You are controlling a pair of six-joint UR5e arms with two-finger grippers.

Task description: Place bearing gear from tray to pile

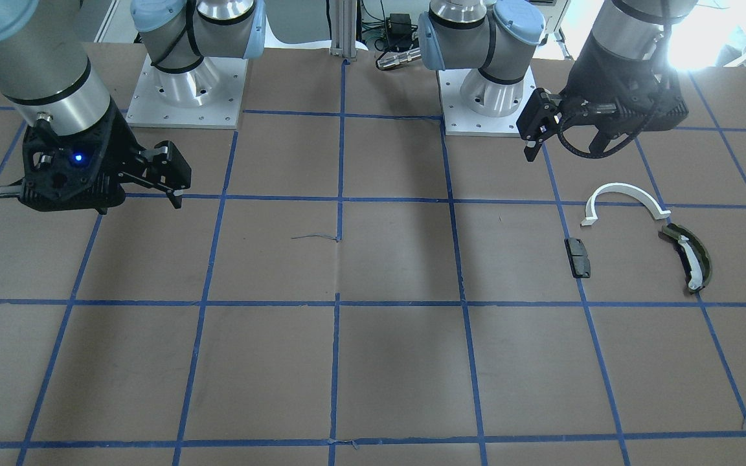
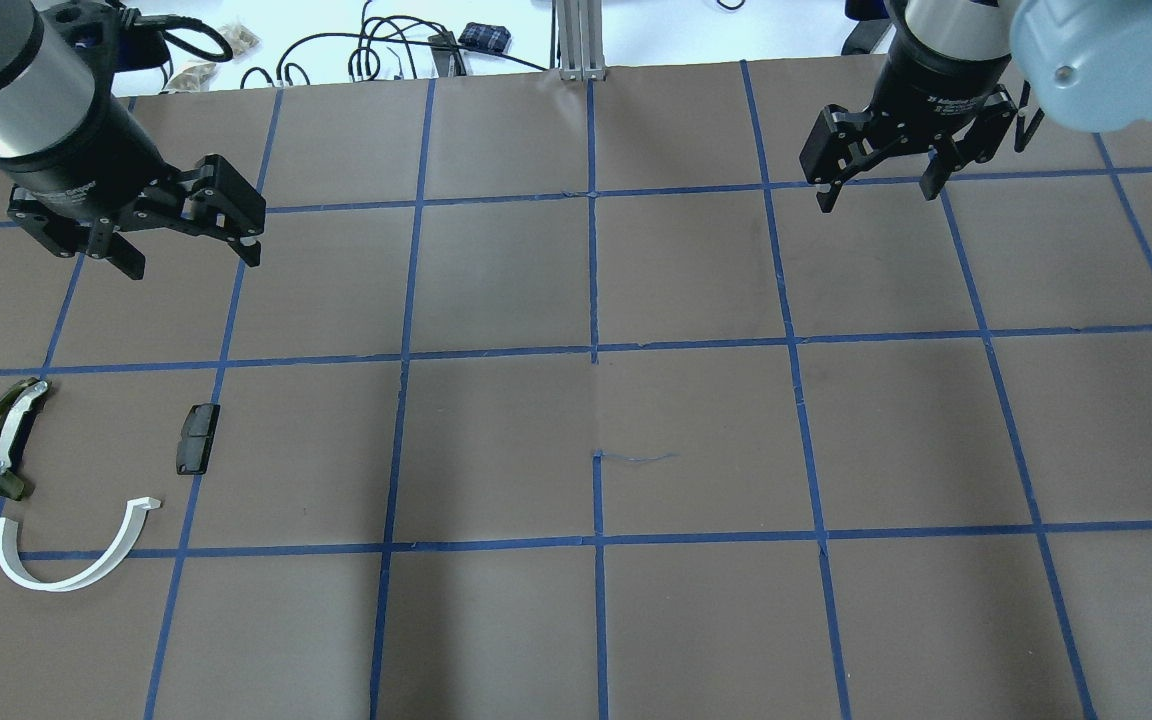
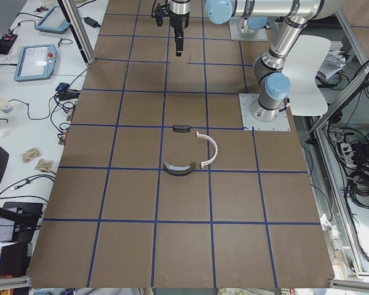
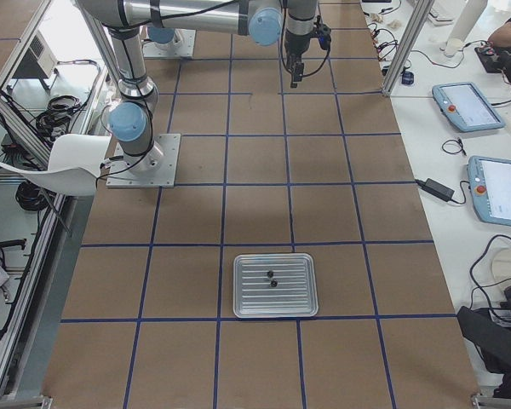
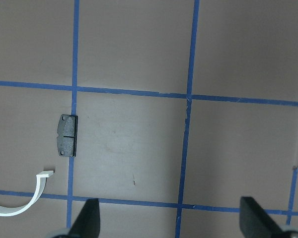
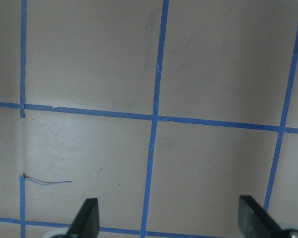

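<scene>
The tray [image 4: 247, 300], a ribbed metal one, shows only in the exterior right view and holds two small dark parts [image 4: 270, 278]. They are too small to tell which is the bearing gear. The pile lies on my left side: a white half-ring arc [image 2: 76, 570], a dark flat block [image 2: 197, 438] and an olive curved piece with a white strip [image 2: 1, 440]. My left gripper [image 2: 191, 258] is open and empty, hovering beyond the block [image 5: 67, 135]. My right gripper [image 2: 878, 197] is open and empty over bare table, far from the tray.
The table is brown with a blue tape grid. The arm bases [image 1: 185, 90] stand at the robot's edge. Cables and small items [image 2: 386, 50] lie past the far edge. An operator desk with tablets [image 4: 460, 106] stands along the far side of the table.
</scene>
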